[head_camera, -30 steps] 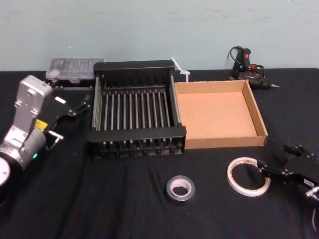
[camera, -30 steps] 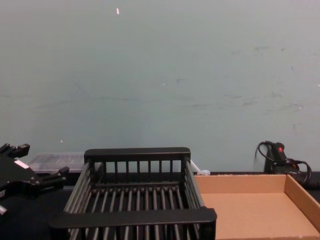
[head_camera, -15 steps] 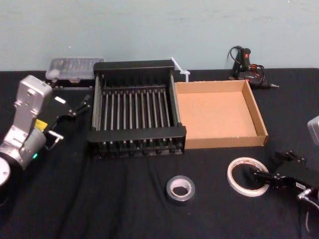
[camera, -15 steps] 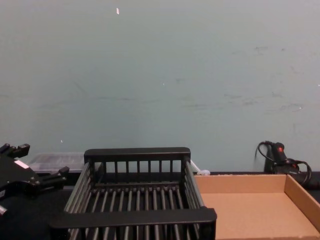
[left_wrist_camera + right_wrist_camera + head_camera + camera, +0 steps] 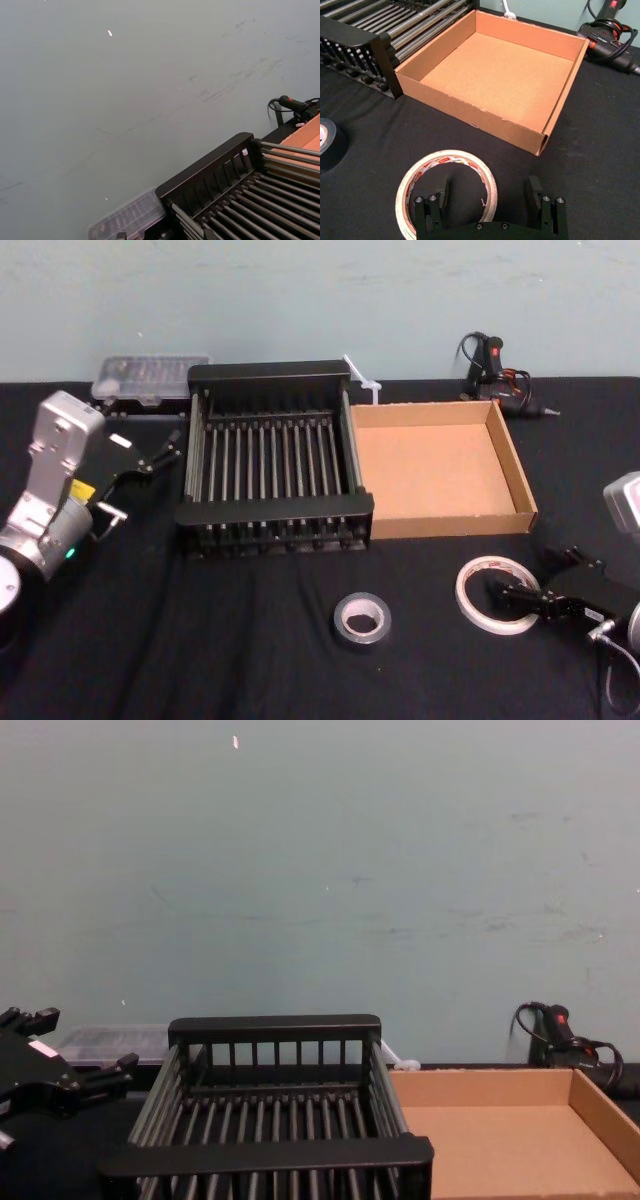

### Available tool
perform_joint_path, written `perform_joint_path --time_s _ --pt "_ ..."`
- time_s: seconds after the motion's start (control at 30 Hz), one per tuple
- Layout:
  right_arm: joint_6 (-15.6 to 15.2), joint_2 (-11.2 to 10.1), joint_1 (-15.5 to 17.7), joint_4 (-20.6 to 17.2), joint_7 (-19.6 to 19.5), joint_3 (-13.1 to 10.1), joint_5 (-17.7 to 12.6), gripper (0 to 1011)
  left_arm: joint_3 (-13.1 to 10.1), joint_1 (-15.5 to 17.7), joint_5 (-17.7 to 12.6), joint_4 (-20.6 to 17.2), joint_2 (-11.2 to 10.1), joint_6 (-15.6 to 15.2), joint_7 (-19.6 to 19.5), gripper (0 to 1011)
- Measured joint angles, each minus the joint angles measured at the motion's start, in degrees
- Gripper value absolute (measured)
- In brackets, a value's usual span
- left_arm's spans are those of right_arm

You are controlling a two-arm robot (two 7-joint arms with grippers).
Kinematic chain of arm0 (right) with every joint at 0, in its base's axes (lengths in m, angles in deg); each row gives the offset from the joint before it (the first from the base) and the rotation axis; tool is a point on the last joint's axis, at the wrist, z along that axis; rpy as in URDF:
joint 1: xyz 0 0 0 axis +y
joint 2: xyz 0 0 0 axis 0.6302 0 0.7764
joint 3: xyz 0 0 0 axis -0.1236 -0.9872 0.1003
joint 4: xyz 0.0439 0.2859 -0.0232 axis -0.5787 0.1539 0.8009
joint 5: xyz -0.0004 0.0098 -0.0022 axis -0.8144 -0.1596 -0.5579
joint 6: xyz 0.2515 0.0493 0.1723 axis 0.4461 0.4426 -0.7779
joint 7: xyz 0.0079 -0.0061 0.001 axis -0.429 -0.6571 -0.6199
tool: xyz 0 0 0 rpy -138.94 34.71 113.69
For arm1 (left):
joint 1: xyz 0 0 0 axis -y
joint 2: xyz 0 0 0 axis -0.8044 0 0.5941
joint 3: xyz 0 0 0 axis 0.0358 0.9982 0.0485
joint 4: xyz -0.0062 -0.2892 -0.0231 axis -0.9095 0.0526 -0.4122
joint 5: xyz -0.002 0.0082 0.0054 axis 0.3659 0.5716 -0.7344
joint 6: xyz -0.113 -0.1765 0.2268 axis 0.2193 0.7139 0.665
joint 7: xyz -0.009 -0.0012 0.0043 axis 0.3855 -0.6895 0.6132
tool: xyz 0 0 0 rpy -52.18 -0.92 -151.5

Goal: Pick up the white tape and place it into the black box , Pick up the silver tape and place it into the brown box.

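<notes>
We found the right gripper low over the black cloth, its fingers spread wide and straddling the near right part of the white tape, one finger inside the open core and the other outside the rim, neither plainly pressing on the roll. The tape lay flat on the cloth. To the left of that gripper, well apart, the silver tape also lay flat with its hollow core upward. Just beyond the gripper stood the brown box, its near wall close to the white roll. Beyond and to the left, touching the brown box's side, stood the black box. Farther back, behind the brown box, a power drill lay by the wall. The left gripper hung idle beside the black box's far left side, its fingers parted, near a clear plastic case.
</notes>
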Motion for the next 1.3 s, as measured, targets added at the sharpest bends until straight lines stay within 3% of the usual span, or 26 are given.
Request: perform_joint_path --time_s 1.3 --pt "-0.77 1.29 -1.0 1.58 1.25 0.17 2.5 1002 0.0 0.0 0.0 0.0 0.0 0.0 0.0 1001"
